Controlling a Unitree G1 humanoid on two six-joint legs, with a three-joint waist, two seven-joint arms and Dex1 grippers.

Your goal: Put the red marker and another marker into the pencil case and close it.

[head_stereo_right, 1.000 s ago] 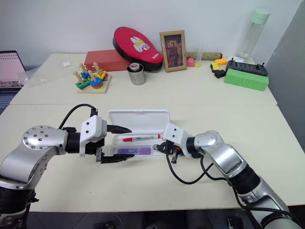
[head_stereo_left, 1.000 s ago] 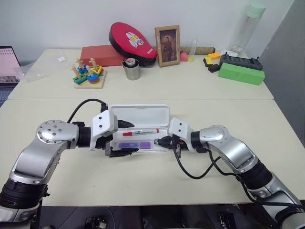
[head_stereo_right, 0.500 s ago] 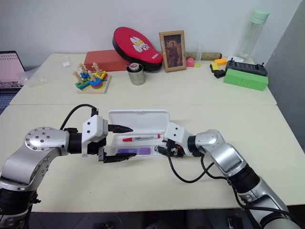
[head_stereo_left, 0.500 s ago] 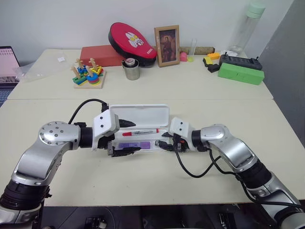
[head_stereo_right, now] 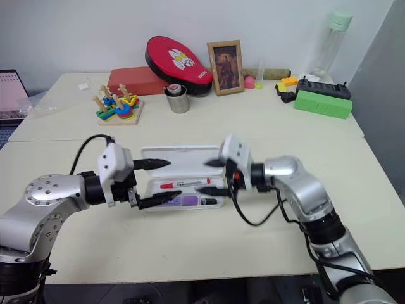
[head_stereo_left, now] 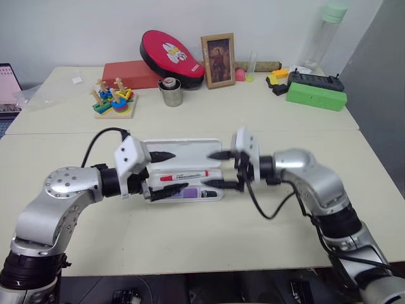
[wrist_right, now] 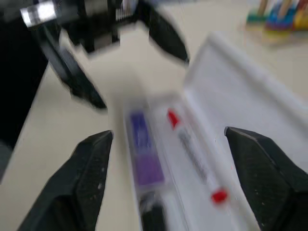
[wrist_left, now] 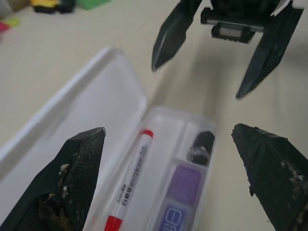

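The pencil case (head_stereo_left: 182, 171) — a flat white plastic box with rounded corners — is lying open at the centre of the frame on the pale bench (head_stereo_left: 209, 234), its hinged lid folded back toward the upper side. Inside, the red marker (head_stereo_left: 180, 177), slim and white-barrelled with a red cap, is lying lengthwise; just below it in the frame the stubby lilac marker (head_stereo_right: 185, 200) is sitting flat, partly hidden behind a black finger of the left pincer. A small dark object (wrist_left: 199, 145) at the case's right end is too indistinct to identify.

The left pincer (head_stereo_left: 169, 172) is hovering at the left part of the case with its two black fingers spread wide and nothing between them. The right pincer (head_stereo_left: 220, 169) is facing it from the centre-right, its tapered fingers likewise apart and empty — one finger over the lid's edge, the other over the tray. The right wrist view is blurring the case and both markers into streaks.

Along the upper edge, a red oval case (head_stereo_left: 166, 52), a framed picture (head_stereo_left: 218, 51) and a green box (head_stereo_left: 316, 96) are standing on a second bench.
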